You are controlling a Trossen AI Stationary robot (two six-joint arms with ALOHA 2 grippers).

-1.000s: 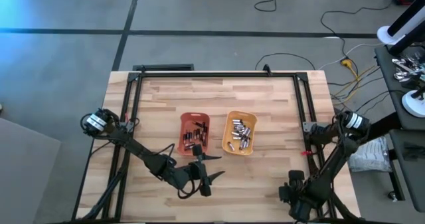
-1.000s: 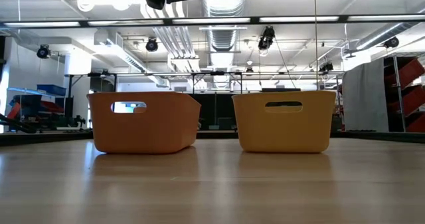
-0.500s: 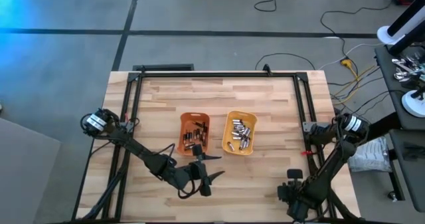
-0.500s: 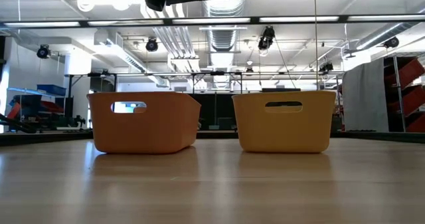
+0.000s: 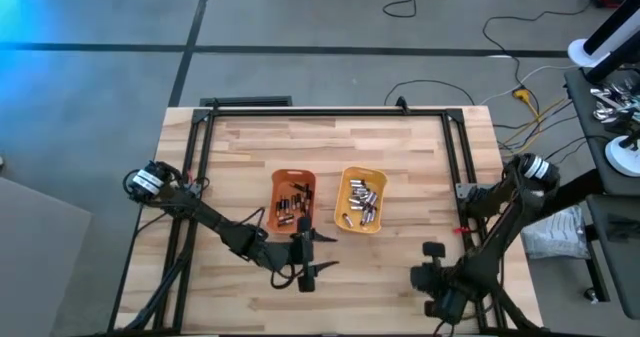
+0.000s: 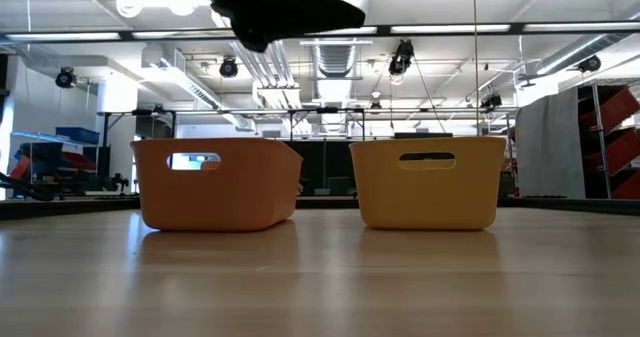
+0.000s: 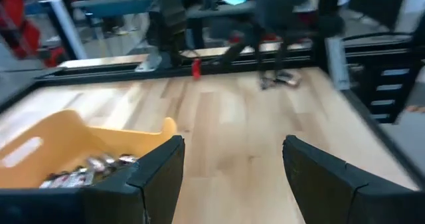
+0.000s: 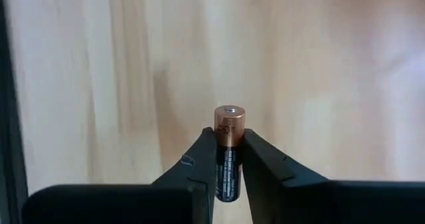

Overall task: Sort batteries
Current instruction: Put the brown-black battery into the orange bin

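Between the right hand [image 8: 228, 159]'s dark, wedge-shaped fingers a copper-topped battery [image 8: 228, 147] sits clamped, a smooth black cylinder held over pale grained desk [image 5: 400, 157]. That hand has drifted inward along the near edge in the last second, probably heading for the orange tray [image 5: 293, 199] of dark cells; silvery ones fill the yellow tray [image 5: 361, 199]. The left hand [image 5: 306, 260] has swung closer, its fingers spread wide, empty, just before the trays.

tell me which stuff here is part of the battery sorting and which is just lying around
Part of the job:
- dark copper-topped battery held in the right gripper
- batteries in the orange plastic tray
- batteries in the yellow plastic tray
- left gripper, open

Lying about:
- cables on the grey floor
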